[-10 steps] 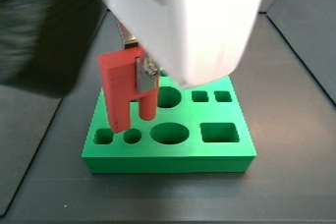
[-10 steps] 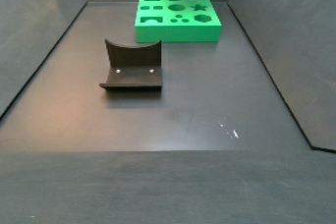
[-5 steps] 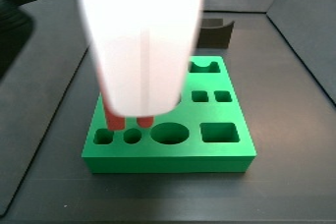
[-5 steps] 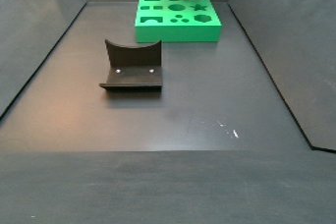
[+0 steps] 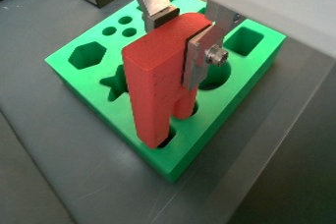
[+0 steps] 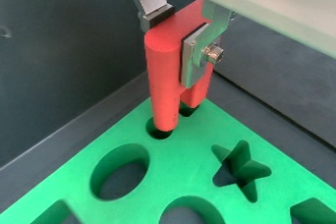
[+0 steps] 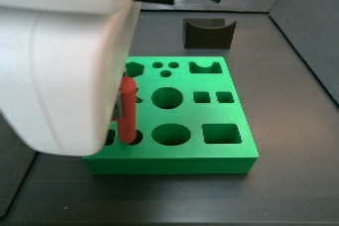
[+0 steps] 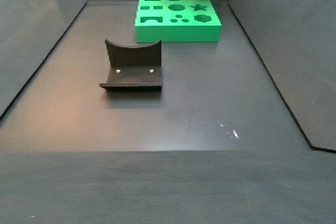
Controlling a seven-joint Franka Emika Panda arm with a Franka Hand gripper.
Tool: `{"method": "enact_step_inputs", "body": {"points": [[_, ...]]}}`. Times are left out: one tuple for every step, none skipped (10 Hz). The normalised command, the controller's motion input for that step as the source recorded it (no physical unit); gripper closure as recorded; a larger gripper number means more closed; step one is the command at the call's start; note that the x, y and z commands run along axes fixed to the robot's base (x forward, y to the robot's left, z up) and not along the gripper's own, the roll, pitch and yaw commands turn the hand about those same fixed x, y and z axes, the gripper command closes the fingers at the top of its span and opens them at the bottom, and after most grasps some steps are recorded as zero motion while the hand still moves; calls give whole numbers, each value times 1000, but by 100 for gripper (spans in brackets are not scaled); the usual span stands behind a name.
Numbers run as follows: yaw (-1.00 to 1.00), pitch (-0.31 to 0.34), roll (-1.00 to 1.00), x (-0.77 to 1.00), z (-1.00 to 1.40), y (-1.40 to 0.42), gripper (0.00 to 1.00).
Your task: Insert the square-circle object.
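Worktop (image 8: 171, 120) is dark, with the fixture (image 8: 132, 67) well apart from the pincer and out of play. Green block (image 5: 98, 76) sits directly under the pincer, its top face full of shaped holes (star, hexagon, circles, squares).

The square-circle object (image 6: 167, 76) is a red piece with two legs, one square and one round, clamped between the silver fingers (image 6: 199, 53) near its upper end. Pincer (image 5: 178, 33) is closed down to the piece's width, nothing else in it.

Key relation: the piece's long axis runs straight down from the pincer, near vertical in both wrist views. Its two legs are over two holes by the block's edge (image 6: 164, 128), and the tips are still just above them, a little off.

A side view shows the red piece (image 7: 127, 111) upright over the block's near-left holes, mostly masked by the arm's white body (image 7: 66, 61).

Judgement: the coming move is a straight push along the piece's axis. Any tilt or twist off the holes' profile would likely jam it.
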Motion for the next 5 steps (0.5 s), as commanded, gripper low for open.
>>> {"method": "enact_step_inputs", "body": {"points": [[-3,-83,-53,54,-369,0,100],[0,-71,-51,166,-429,0,100],[0,-56,-61,257,-469,0,100],[0,-147,-91,129,-463,0,100],[-51,-309,-174,-23,-380,0,100]]}}
